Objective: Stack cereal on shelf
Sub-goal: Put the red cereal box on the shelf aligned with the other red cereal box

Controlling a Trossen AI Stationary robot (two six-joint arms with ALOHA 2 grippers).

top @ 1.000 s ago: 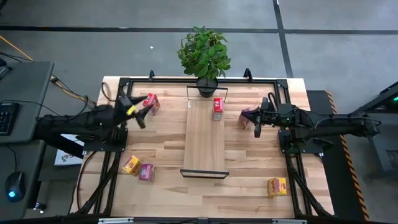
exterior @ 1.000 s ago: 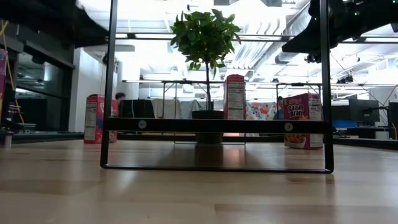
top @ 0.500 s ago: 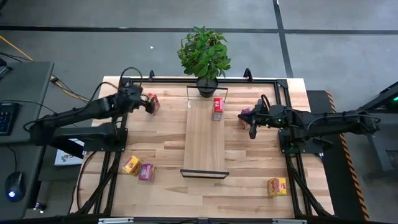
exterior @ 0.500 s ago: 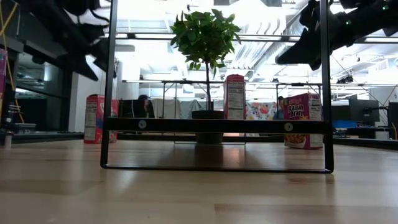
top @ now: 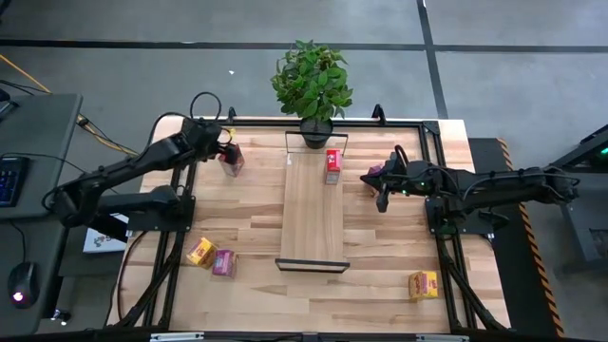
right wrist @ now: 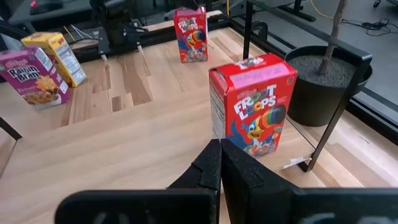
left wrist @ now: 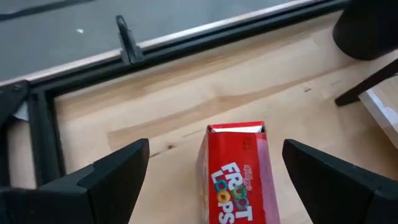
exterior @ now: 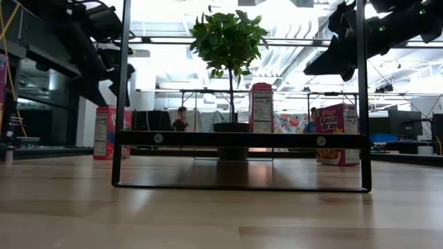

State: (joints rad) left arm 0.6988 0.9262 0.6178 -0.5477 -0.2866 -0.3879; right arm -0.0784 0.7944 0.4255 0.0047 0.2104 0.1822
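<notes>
I see my left gripper (left wrist: 211, 171) spread over a glossy red cardboard box (left wrist: 235, 171); right gripper (right wrist: 220, 163) pressed together beside the wooden shelf (top: 312, 211).

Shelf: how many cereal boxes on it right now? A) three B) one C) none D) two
B: the high view shows a single red box standing at the shelf's plant end; the other boxes are on the tabletop.
</notes>
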